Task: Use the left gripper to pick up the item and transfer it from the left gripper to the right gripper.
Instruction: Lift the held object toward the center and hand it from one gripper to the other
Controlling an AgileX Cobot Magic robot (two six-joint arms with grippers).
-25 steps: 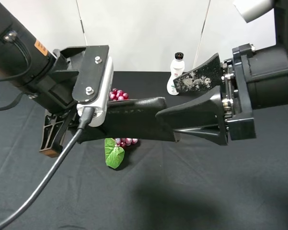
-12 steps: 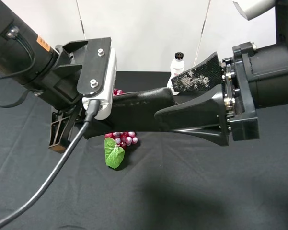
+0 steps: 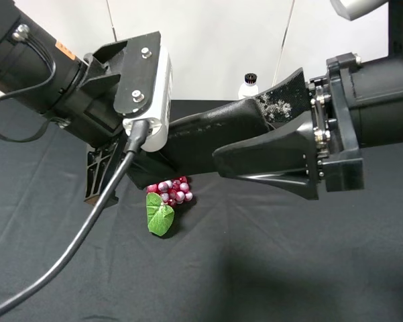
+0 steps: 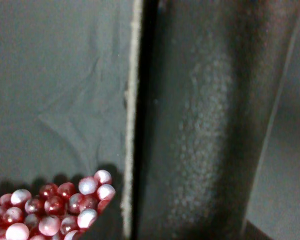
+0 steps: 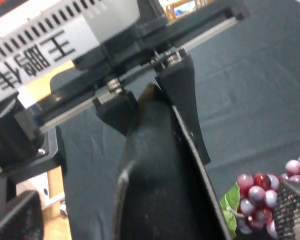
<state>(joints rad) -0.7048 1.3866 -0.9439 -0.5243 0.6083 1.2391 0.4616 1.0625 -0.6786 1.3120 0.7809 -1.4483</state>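
The item (image 3: 208, 137), a black oblong textured case, hangs in the air above the table, tilted up to the right. My left gripper (image 3: 144, 157), below its white block (image 3: 157, 94), is shut on the case's left end. In the right wrist view its fingers (image 5: 185, 100) clamp the item (image 5: 159, 175). My right gripper (image 3: 238, 131) is open, with one wedge finger above and one below the case's right end; I cannot tell whether they touch it. The item (image 4: 204, 125) fills about half of the left wrist view close up. Both right finger pads (image 5: 295, 205) stand wide apart.
A red grape bunch (image 3: 171, 191) with a green leaf (image 3: 159, 218) lies on the black cloth (image 3: 268, 268) beneath the case. Behind the right gripper's upper finger, a white bottle with a black cap (image 3: 249, 84) stands at the back. The left arm's thick cable (image 3: 74, 248) trails to the front left.
The left arm has carried the case up and to the right, deeper between the right gripper's fingers. The right gripper has stayed open and almost still.
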